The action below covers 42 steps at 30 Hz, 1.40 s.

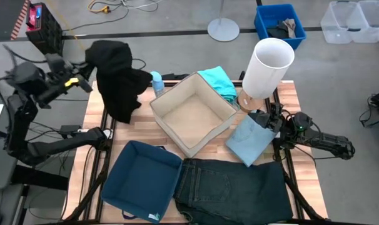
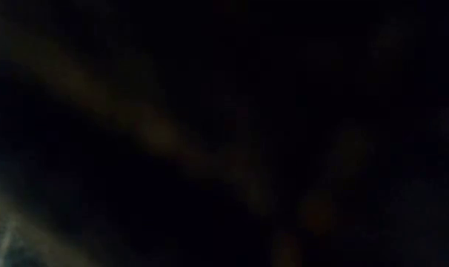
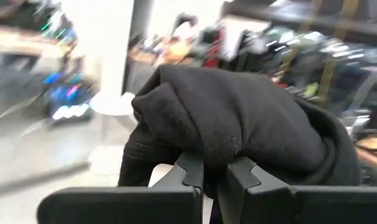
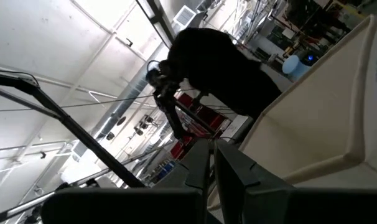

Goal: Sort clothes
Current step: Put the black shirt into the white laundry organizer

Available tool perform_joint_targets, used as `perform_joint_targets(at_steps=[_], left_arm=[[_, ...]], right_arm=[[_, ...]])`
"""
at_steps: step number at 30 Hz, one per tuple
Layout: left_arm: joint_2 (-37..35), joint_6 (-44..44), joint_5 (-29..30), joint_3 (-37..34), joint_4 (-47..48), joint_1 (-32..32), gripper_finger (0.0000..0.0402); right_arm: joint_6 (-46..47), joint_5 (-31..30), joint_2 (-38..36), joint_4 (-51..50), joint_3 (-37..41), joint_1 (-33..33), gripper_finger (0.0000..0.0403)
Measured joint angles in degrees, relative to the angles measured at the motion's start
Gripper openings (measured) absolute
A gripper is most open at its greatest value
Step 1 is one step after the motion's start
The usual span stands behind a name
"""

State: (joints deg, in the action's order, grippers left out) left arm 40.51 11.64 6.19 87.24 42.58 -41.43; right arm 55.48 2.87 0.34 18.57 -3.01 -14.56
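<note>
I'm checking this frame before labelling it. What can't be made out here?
- Low view: dark all over, nothing on the table shows.
- Turquoise garment: partly hidden behind the beige box, high view.
- Jeans: cut off by the high view's bottom edge.
- Left wrist view: room behind the black garment is blurred.

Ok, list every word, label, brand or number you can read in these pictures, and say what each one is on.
None can be read.
Navy fabric box: a small pale tag at its near corner, too small to read.
Red item in the black crate on the floor: any print too small to read.
Black garment, jeans: no lettering shows.
Low view: dark, nothing legible.
</note>
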Motion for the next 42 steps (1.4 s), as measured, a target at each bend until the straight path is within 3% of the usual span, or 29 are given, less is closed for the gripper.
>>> perform_joint_targets(at_steps=[11,19,26,36,42], left_arm=[[4.8,-3.8,-17.7,1.6,-26.4,0.0,0.0011],[14.5,4.6,-28.6,1.6,-49.9,0.6,0.0011],[25.1,10.0,-31.9,1.6,-70.1,6.1,0.0011],[40.6,10.5,-31.9,1.5,-71.0,16.9,0.0011],[47.5,8.8,-31.1,1.5,-66.1,20.7,0.0011]], right_arm=[[0.0,-0.1,0.0,-0.2,0.0,-0.6,0.0047],[-0.3,-0.1,0.0,-0.5,0.0,-0.6,0.0047],[-0.5,-0.1,0.0,-0.6,0.0,-0.6,0.0047],[-0.5,-0.1,0.0,-0.5,0.0,-0.6,0.0047],[-0.6,-0.1,0.0,-0.5,0.0,-0.6,0.0047]])
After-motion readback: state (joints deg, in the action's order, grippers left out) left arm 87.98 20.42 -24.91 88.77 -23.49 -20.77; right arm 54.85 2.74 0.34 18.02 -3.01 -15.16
